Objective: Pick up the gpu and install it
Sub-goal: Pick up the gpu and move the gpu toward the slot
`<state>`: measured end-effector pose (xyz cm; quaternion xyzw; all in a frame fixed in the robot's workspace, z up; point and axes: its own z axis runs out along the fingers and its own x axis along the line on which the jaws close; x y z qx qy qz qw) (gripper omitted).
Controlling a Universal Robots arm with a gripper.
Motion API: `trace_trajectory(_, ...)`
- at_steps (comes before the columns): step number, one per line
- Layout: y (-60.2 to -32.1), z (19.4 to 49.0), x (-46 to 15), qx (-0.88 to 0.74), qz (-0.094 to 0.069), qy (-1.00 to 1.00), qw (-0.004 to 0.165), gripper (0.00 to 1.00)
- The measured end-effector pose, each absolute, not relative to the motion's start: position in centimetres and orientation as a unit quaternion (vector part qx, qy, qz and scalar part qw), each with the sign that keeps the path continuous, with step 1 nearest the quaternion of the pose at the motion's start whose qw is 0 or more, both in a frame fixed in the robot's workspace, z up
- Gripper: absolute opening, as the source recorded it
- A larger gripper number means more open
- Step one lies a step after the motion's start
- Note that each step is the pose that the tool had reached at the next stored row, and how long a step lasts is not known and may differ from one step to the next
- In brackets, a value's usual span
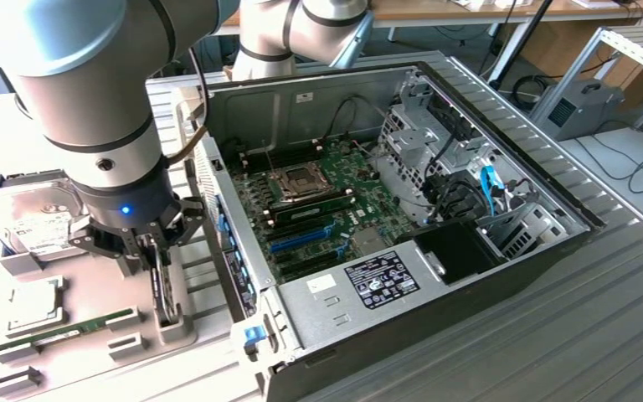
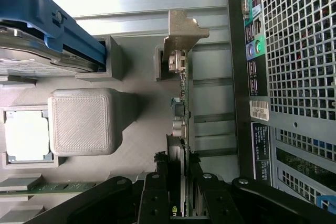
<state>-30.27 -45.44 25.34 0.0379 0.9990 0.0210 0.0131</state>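
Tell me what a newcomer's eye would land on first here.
The big grey robot arm at the exterior view's left, its claw gripping the gpu that stands on edge in a grey holder. Beside it, toward the exterior view's right, the open computer case lies on its side with the green motherboard bare.

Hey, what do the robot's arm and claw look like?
The arm is thick round silver-grey tubing with black bands at the joints. Its black wrist section carries a small glowing blue light. The claw is black, built of jointed links that narrow into two slim fingers.
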Motion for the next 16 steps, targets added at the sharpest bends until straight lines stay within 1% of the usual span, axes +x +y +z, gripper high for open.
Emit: trace_trajectory(16,-45.44,25.80,-30.27,0.038,0.021,0.999,0.013,0.26)
